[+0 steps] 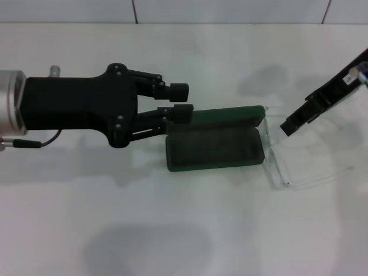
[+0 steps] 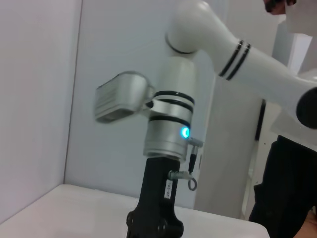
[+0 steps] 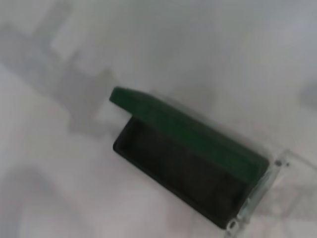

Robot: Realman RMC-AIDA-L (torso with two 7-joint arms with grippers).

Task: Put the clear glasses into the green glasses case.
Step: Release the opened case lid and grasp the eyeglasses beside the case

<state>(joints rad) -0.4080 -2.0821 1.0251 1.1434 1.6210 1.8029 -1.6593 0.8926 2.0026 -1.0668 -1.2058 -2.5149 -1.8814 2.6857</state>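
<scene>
Green glasses case (image 1: 215,141) lies open; clear glasses (image 1: 282,158) sit outside, touching its right end. Left gripper (image 1: 181,102) fingers spread at the lid; right gripper (image 1: 290,125) hovers above the glasses, finger state unclear. Pick and insertion remain.

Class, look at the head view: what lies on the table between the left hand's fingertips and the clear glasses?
The open green glasses case fills that stretch, from the left hand at one end to the clear glasses touching the other.

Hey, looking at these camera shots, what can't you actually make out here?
- Right gripper: head view, it is seen edge-on, so the gap between its fingers doesn't show.
- Clear glasses: transparent on the white table; their outline fades.
- Green glasses case: lid lettering not visible.
- Left gripper: open above the case's left end; the head view doesn't show how high.
</scene>
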